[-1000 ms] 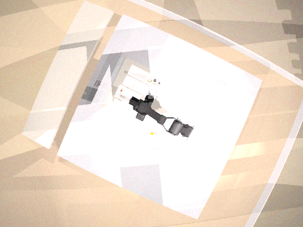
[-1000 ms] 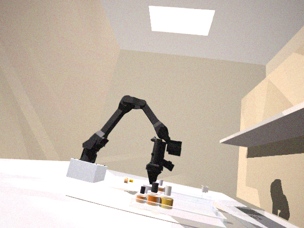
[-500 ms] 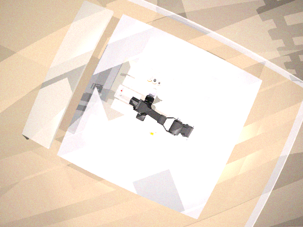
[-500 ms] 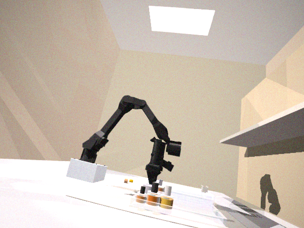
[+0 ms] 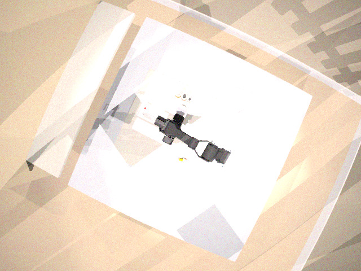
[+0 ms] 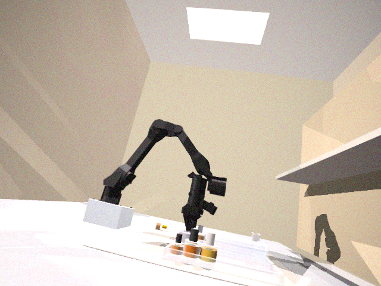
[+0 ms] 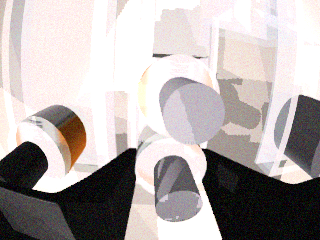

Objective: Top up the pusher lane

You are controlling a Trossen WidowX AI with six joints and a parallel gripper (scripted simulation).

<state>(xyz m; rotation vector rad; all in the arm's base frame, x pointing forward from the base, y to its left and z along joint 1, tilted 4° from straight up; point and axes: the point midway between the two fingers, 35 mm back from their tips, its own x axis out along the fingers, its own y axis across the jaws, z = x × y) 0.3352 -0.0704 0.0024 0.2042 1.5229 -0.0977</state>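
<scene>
My gripper (image 7: 168,155) (image 6: 190,229) points down, its black fingers shut on a jar (image 7: 178,192) with a narrow dark-grey cap and a pale, orange-tinted body. Straight beyond it in the wrist view stands the lane jar (image 7: 194,114), with a grey cap and a pale body with amber edges. The two bodies overlap in this view; whether they touch is unclear. Clear walls (image 7: 214,55) run along the lane. A thin dark line behind the lane jar may be the pusher plate's edge. The front stop and the held jar's base are hidden, so its height over the lane floor cannot be told.
A black-capped amber jar (image 7: 75,137) is left of the fingers; a dark cylinder (image 7: 305,135) is at the right. A small orange jar (image 6: 176,248), a larger amber jar (image 6: 191,250) and a white-capped yellow jar (image 6: 208,254) stand near the gripper. A shelf (image 6: 341,159) overhangs at the right.
</scene>
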